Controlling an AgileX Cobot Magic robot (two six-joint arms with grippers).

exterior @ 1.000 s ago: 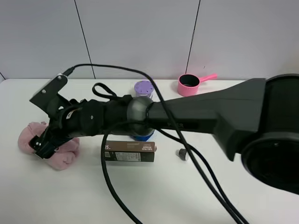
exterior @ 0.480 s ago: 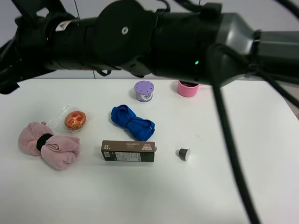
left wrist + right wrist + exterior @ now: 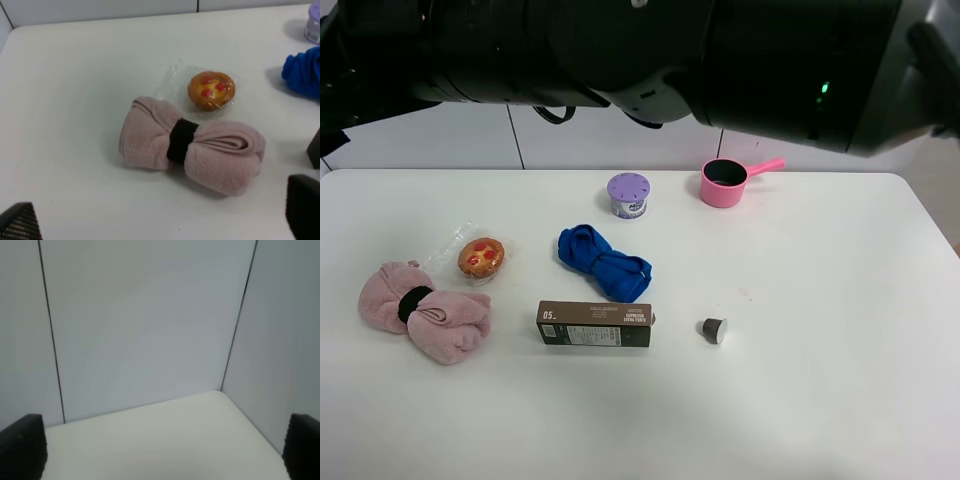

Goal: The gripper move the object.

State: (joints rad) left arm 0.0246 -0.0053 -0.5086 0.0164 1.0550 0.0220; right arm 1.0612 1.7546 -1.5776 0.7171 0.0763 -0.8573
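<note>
A pink towel roll (image 3: 423, 312) with a black band lies at the table's left, also in the left wrist view (image 3: 190, 145). My left gripper (image 3: 160, 220) is open and empty, raised above the towel and apart from it; only its two fingertips (image 3: 20, 222) show. My right gripper (image 3: 162, 450) is open and empty, facing the wall and a bare table corner. In the exterior high view a dark arm (image 3: 620, 50) fills the top, too close and blurred to make out a gripper.
A wrapped tart (image 3: 481, 256) lies beside the towel. A blue cloth (image 3: 603, 262), a brown box (image 3: 595, 324) and a coffee capsule (image 3: 712, 328) lie mid-table. A purple jar (image 3: 628, 194) and a pink cup (image 3: 725, 182) stand at the back.
The arm that reached down to the pink towel has lifted away to the top of the view. The towel lies where it was. The tart and blue cloth are now uncovered.
</note>
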